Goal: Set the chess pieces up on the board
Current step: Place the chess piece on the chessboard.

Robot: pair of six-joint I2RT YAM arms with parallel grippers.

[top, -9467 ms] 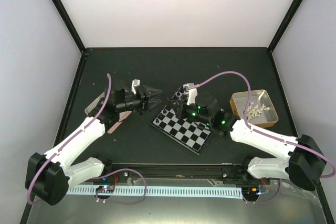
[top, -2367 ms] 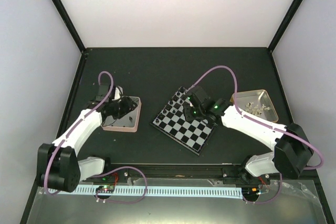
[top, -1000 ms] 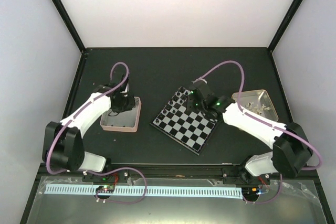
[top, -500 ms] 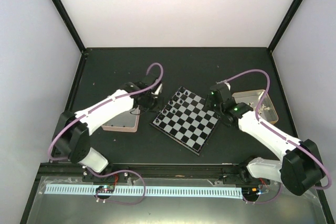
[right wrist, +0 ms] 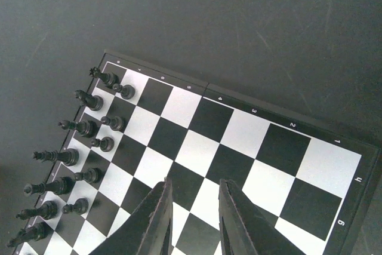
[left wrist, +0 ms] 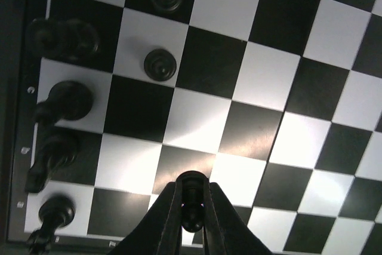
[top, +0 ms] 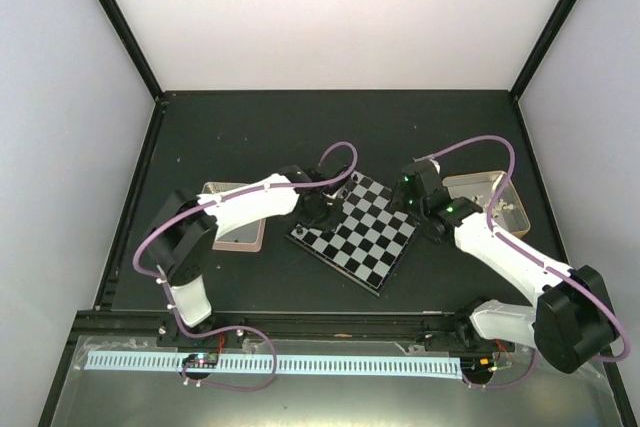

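Left wrist view catches what overhead hides: left jaws pinch a black pawn (left wrist: 192, 202), seemingly upright, head toward the lens; right jaws spread.

Small pale digits 4, 3, 2, 1 along one rim of the board (right wrist: 271, 119).

A matte black table (top: 300, 132) fills the floor of the enclosure, backed by a plain white wall (top: 330, 17) and framed by black posts rising at the far left corner (top: 115, 19) and the far right corner (top: 560, 19). A pinkish metal tin (top: 243, 237) lies on the left part of the table, only partly showing. A gold-toned metal tin (top: 512, 197) lies well apart on the right. Along the near edge runs a white slotted strip (top: 330, 361).
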